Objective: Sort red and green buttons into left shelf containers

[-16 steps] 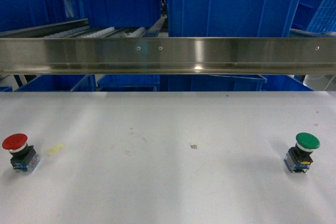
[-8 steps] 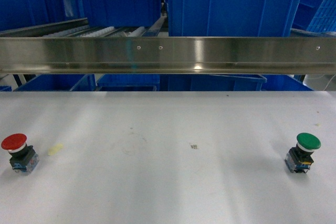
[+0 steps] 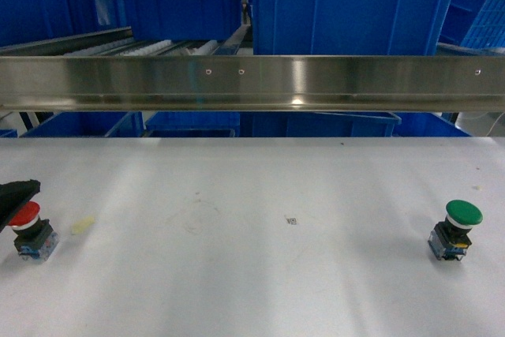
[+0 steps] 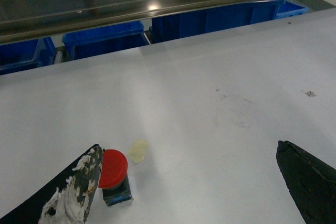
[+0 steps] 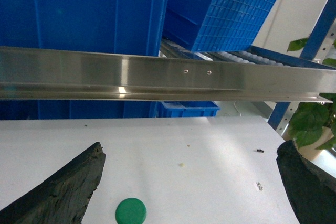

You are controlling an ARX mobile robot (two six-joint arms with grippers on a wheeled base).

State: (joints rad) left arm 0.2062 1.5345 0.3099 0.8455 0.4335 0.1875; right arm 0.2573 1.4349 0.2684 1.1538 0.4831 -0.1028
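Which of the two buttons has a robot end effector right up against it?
The red button: a finger of the left end effector overlaps its cap. The green button stands alone in the head view.

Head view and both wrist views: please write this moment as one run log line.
left pincer: open, around red button | right pincer: open, not yet at green button | both buttons on white table, none sorted yet

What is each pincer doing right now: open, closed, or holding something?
Left pincer: open, empty, one finger beside the red button.
Right pincer: open, empty, not yet at the green button.
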